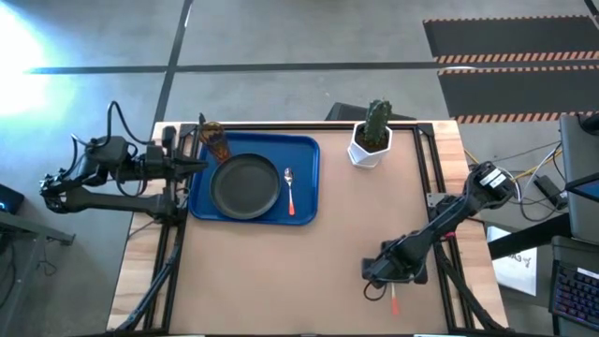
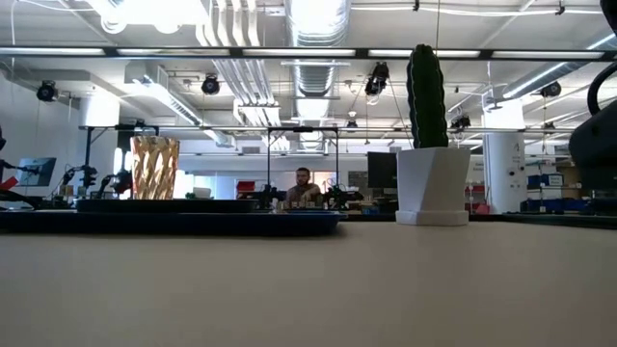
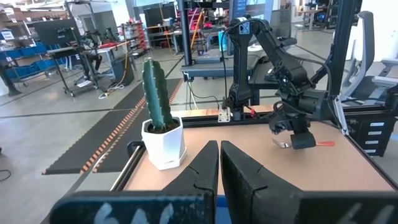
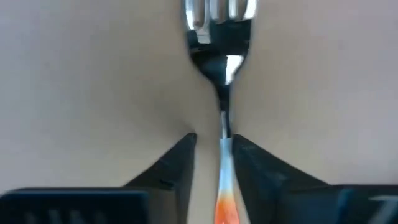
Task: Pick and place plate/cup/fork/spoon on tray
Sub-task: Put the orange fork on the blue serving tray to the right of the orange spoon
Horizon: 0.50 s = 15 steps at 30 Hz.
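Note:
The blue tray [image 1: 305, 154] lies at the table's far left. On it sit the dark plate [image 1: 245, 185] and the spoon [image 1: 289, 190]. The amber cup [image 1: 214, 139] stands upright in its far left corner and also shows in the low view [image 2: 154, 167]. My left gripper [image 1: 199, 162] is shut and empty at the tray's left rim, beside the cup. The fork [image 4: 222, 74] lies on the table near the right front, its orange handle [image 1: 394, 300] toward the near edge. My right gripper [image 4: 212, 142] is low over it, narrowly open, one finger on each side of the fork's neck. My right gripper comes from above, slanting along the fork. One finger [image 4: 244, 155] lies close against the fork's neck [image 4: 224, 127], and I cannot tell whether it touches. The other finger [image 4: 185, 155] stands apart from it, with bare table showing between.
A white pot with a green cactus [image 1: 372, 140] stands at the table's far edge, right of the tray; it also shows in the low view [image 2: 431, 183]. The bare brown table top [image 1: 365, 215] lies between the tray and the right arm. A person [image 2: 304, 185] is far behind the table.

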Each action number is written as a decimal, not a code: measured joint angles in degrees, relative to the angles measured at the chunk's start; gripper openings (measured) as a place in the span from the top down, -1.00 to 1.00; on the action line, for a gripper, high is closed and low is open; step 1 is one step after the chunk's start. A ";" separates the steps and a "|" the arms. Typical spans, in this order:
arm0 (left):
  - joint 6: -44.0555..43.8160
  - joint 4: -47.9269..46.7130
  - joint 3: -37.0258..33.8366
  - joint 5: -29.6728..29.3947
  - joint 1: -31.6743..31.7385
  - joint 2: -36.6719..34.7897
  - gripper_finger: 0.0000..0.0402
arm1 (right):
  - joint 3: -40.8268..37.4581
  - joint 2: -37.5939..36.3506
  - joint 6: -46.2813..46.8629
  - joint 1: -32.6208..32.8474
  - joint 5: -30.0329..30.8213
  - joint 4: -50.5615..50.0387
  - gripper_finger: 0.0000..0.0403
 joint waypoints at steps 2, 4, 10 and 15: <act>0.00 0.00 0.00 0.00 0.00 -0.02 1.00 | -0.04 0.02 0.04 -0.45 0.20 0.83 0.71; 0.00 -0.02 0.00 0.00 0.00 -0.08 1.00 | -0.07 0.04 0.20 -0.79 0.61 1.57 0.88; 0.05 -0.02 0.00 0.00 -0.02 -0.13 1.00 | 1.02 0.09 -0.99 -1.17 6.33 2.75 0.95; 1.31 -0.03 0.00 0.01 0.00 -0.21 1.00 | 4.69 0.42 -1.42 -1.91 17.32 1.25 0.95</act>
